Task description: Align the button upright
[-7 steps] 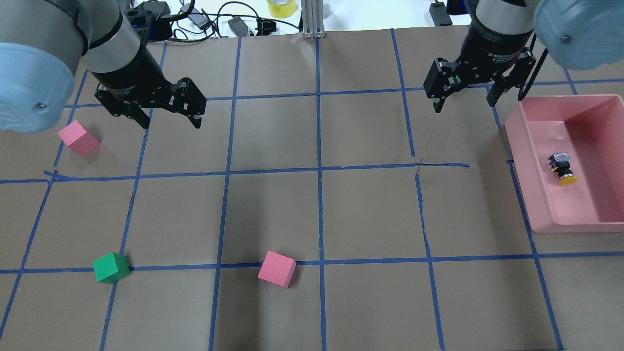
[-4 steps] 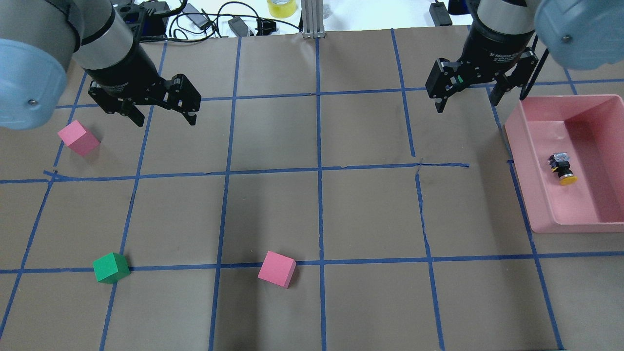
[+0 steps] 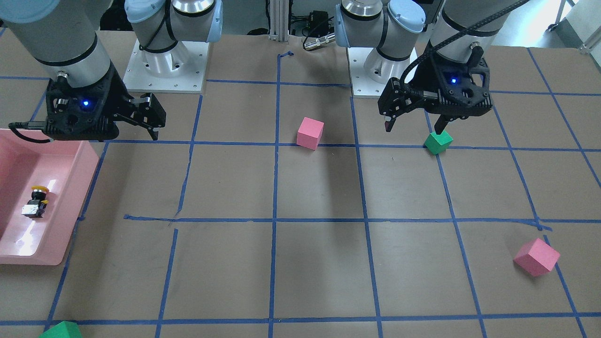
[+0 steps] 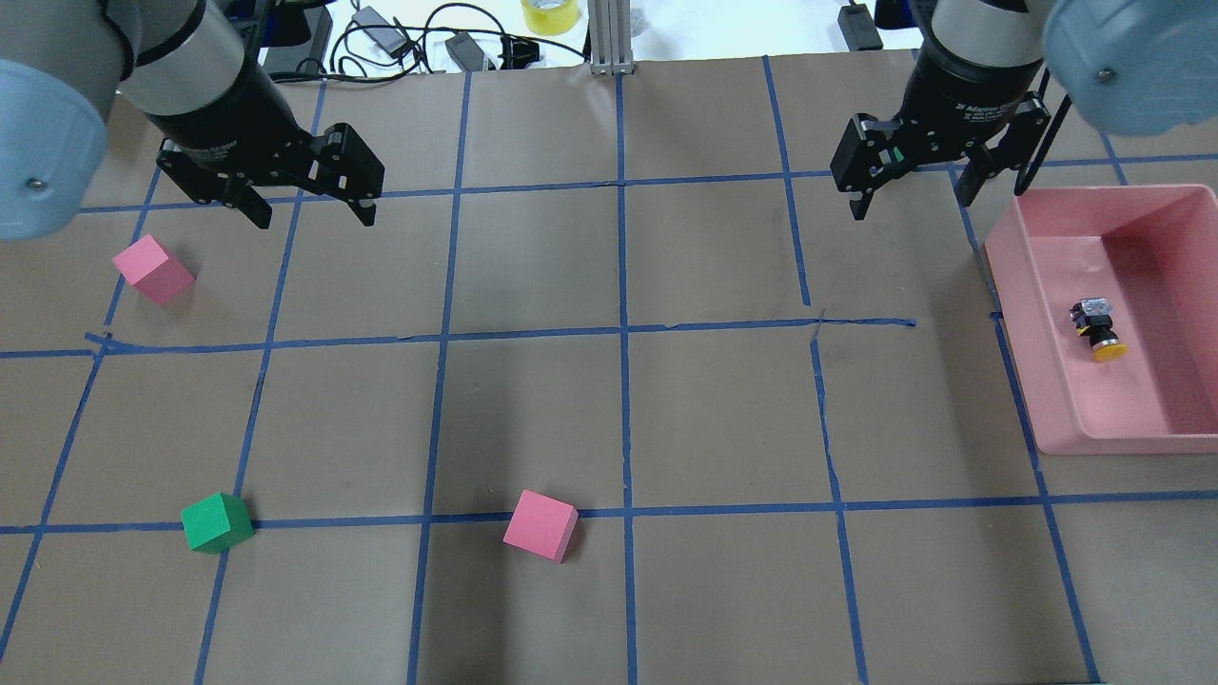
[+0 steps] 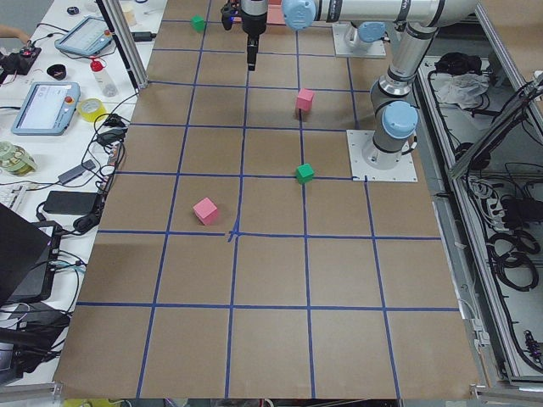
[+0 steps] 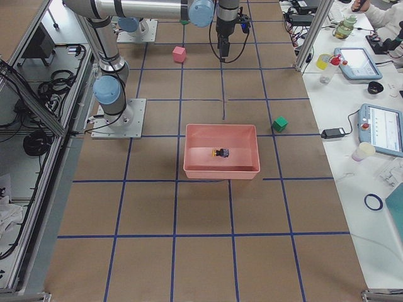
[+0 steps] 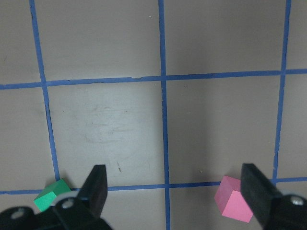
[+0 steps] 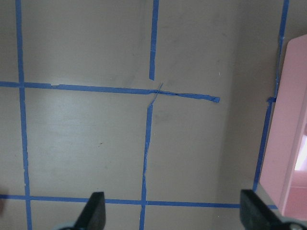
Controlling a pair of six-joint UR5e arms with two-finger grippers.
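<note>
Even overhead light; soft shadow bands on tabletop (image 4: 533, 266); white glare in pink tray (image 3: 70, 206); wrist views soft

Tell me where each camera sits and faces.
Overhead: behind the robot, looking forward, down; left gripper, right gripper.
Front-facing: across the table, facing the robot; both grippers, mirrored.
Exterior left: table's left end, looking along it; arms at right.
Exterior right: opposite end; arms at left.
Left wrist: looking down; own fingers, green cube, pink cube.
Right wrist: looking down; own fingers, pink tray.
Shared: overhead and front-facing both show the button.
</note>
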